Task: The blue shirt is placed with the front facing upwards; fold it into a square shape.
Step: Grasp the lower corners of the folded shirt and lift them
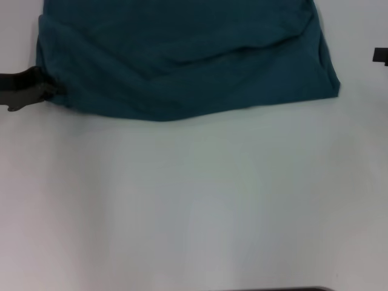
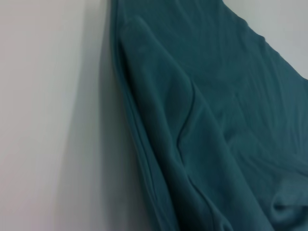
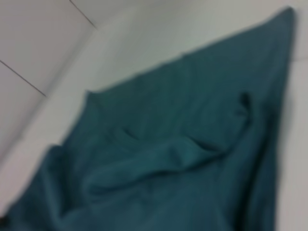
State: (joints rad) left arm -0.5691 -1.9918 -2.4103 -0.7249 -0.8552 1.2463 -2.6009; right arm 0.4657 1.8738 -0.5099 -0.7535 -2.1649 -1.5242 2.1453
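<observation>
Lying at the far side of the white bench (image 1: 194, 200), the shirt (image 1: 182, 54) fills the upper part of the head view, its top running out of sight. Its near edge sags in a shallow curve, lowest toward the middle, and ends in a sharp corner on the robot's right. A long raised crease runs across the cloth from the left side up toward the right. No lettering, collar or label shows on the part in view.

At the shirt's left edge the left gripper (image 1: 51, 91) sits low on the bench, its dark tip touching the cloth where the fabric bunches into a small pucker. Whether its fingers pinch the cloth or only rest against it cannot be told. The left wrist view shows the shirt (image 2: 211, 125) close up, with a doubled, folded border running beside the bare bench (image 2: 48, 120).

A small dark piece of the right gripper (image 1: 380, 56) shows at the right border of the head view, apart from the shirt; its fingers cannot be made out. The right wrist view shows the shirt (image 3: 183, 159) rumpled, with a corner pointing away.
</observation>
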